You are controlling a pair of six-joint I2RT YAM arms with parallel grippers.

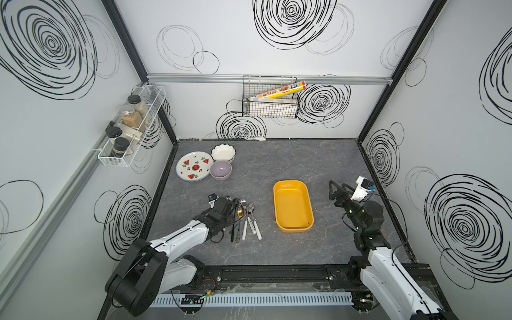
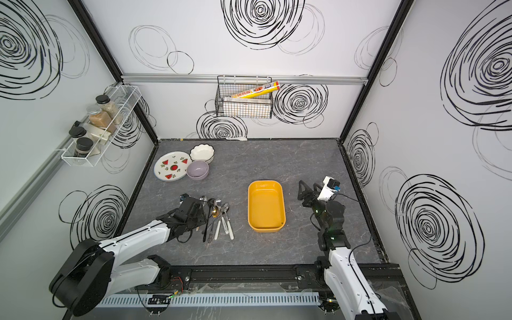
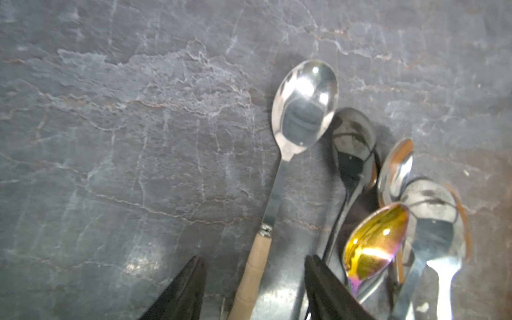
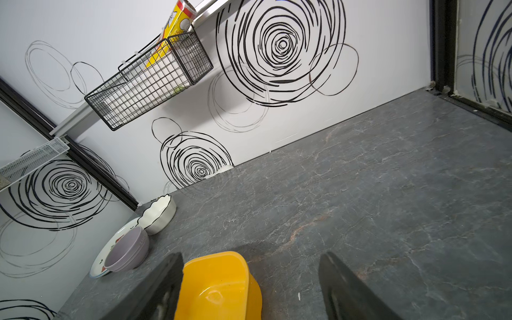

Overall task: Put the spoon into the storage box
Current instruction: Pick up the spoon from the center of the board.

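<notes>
My left gripper point(image 3: 253, 257) hangs low over the worktop point(image 1: 277, 166), jaws apart on either side of the wooden handle of the spoon point(image 3: 278, 182). The spoon lies flat beside the other spoons point(image 3: 354, 138). The box point(image 1: 293, 205) sits well apart from them, toward my right gripper point(image 4: 252, 255), which hovers near it, jaws wide apart.

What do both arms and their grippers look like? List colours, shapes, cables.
The left arm and right arm match: white shells on rounded black joints, thin black cables looping at the wrists. The left gripper and right gripper have matte black, tapering fingers. The right wrist carries a white camera with a blue part; green lights glow below.
</notes>
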